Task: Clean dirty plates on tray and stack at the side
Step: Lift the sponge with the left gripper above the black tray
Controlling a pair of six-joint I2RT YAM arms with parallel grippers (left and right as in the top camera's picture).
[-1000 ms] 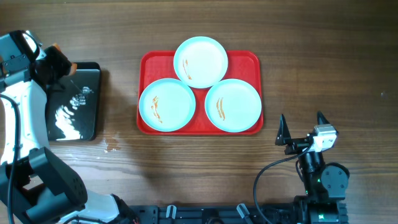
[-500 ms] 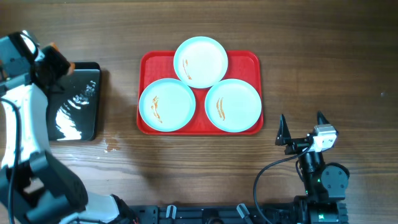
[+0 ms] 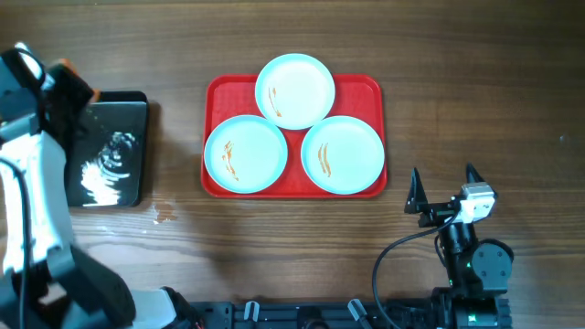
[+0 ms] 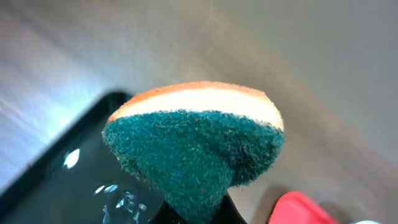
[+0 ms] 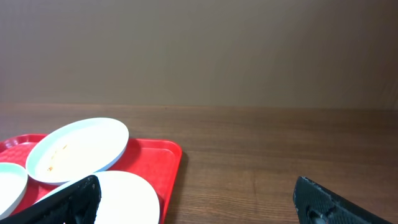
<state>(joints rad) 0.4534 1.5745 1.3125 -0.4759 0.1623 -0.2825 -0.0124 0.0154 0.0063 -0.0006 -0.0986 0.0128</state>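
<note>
Three pale aqua plates lie on the red tray (image 3: 362,88): one at the back (image 3: 294,90), one front left (image 3: 246,153), one front right (image 3: 343,153). Each has thin orange-brown streaks. My left gripper (image 3: 73,93) is at the far left, above the back corner of the black tray (image 3: 114,155), well away from the plates. It is shut on a sponge (image 4: 196,143) with a green scouring face and an orange-white layer. My right gripper (image 3: 443,190) is open and empty, near the table's front, just right of the red tray's front right corner.
The glossy black tray holds a little wet residue (image 3: 108,164). The right wrist view shows the red tray's corner (image 5: 166,155) and the back plate (image 5: 78,149) to the left of the open fingers (image 5: 68,200). Bare wood lies beyond.
My left arm has shifted slightly left and back with the sponge, above the black tray's back left corner. The right arm and the plates have not moved.
</note>
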